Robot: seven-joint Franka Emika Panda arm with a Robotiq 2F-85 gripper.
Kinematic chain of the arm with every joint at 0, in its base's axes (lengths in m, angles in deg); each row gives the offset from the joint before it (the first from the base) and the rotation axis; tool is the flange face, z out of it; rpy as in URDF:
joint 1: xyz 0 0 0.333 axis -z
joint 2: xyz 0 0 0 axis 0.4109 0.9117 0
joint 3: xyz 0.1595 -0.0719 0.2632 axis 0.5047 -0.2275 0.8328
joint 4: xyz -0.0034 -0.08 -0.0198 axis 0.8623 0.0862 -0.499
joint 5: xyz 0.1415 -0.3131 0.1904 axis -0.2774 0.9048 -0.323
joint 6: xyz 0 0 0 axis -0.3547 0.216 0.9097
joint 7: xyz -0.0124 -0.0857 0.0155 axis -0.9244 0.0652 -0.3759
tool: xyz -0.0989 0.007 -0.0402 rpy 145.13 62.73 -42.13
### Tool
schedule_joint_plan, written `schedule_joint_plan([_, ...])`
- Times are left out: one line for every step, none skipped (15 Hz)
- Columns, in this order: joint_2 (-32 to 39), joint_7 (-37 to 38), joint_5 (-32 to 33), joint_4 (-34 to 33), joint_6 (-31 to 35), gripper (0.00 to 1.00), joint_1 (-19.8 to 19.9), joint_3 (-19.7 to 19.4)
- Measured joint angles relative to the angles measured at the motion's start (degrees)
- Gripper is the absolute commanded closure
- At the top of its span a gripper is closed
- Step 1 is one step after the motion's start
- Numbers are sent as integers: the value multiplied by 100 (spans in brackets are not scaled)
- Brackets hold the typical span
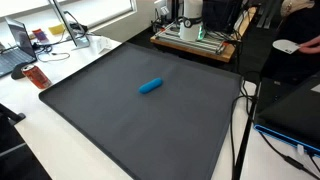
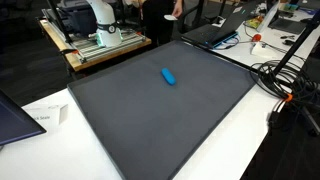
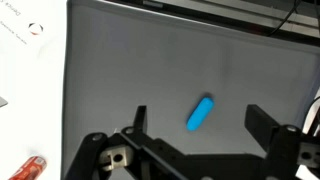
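Note:
A small blue capsule-shaped object (image 1: 151, 86) lies alone on the large dark grey mat (image 1: 120, 120), seen in both exterior views (image 2: 169, 76). In the wrist view the blue object (image 3: 200, 113) lies on the mat between and ahead of the two black fingers. My gripper (image 3: 200, 120) hangs well above it, open wide, with nothing held. One fingertip (image 3: 140, 118) and the other fingertip (image 3: 262, 120) stand far apart. The gripper itself is out of frame in both exterior views; only the robot base (image 2: 100, 22) appears at the mat's far side.
The mat lies on a white table (image 2: 250, 130). Cables (image 2: 280, 80) run along one side. A laptop (image 1: 18, 45) and a red can (image 1: 35, 75) stand near a corner. A paper sheet (image 2: 45, 118) lies beside the mat. A person (image 1: 295, 30) stands beyond the table.

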Motion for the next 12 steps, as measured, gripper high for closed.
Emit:
schedule_joint_plan([0,0,0,0,0,0,0,0])
schedule_joint_plan([0,0,0,0,0,0,0,0])
schedule_joint_plan([0,0,0,0,0,0,0,0])
schedule_joint_plan([0,0,0,0,0,0,0,0])
schedule_joint_plan([0,0,0,0,0,0,0,0])
schedule_joint_plan([0,0,0,0,0,0,0,0])
schedule_joint_plan([0,0,0,0,1,0,0,0])
schedule_joint_plan([0,0,0,0,1,0,0,1])
schedule_joint_plan([0,-38,-55,0,14,0,-6,1])
schedule_joint_plan([1,-172,-177,1,76,0,-38,-6])
schedule_joint_plan([4,-344,-352,2,183,0,-88,-15])
schedule_joint_plan([14,-524,-553,2,319,0,-159,-19])
